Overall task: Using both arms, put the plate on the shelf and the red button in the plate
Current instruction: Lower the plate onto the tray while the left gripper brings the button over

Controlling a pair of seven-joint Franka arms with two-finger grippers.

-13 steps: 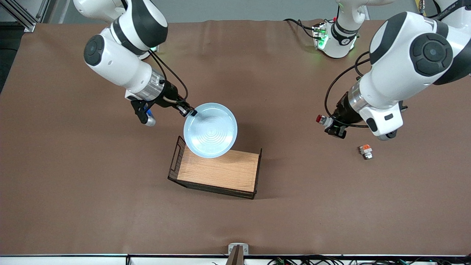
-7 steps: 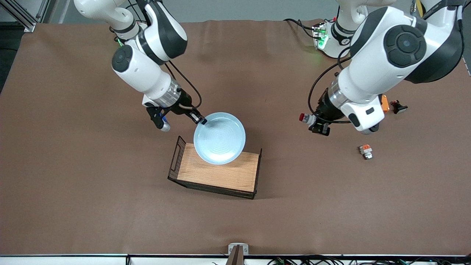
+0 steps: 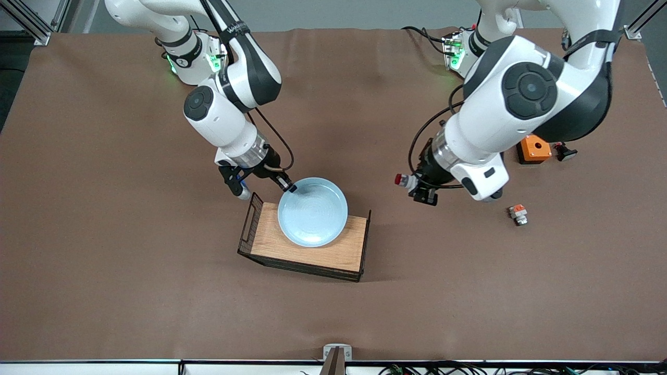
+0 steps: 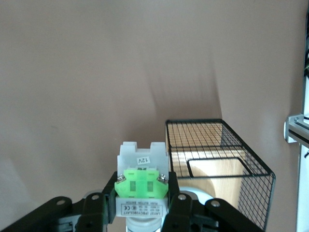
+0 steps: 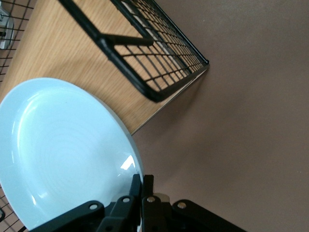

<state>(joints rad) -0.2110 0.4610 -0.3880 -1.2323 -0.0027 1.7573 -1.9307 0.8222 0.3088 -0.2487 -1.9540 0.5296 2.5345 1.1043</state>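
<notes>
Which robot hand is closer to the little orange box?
Left. The left tool, shut on the red button, is up over bare table toward the orange box's end. The right tool grips the plate over the wire tray.

Two arms, two grippers: right gripper (image 3: 289,188), left gripper (image 3: 420,189). One pale blue plate (image 3: 312,211), pinched at rim by right gripper. One red button (image 3: 404,180), clamped in left gripper. One wire basket (image 3: 249,229) with wooden floor, under plate. One orange box (image 3: 533,149), one grey piece with orange block (image 3: 517,214), one small black-and-red part (image 3: 565,151), all near left arm.
</notes>
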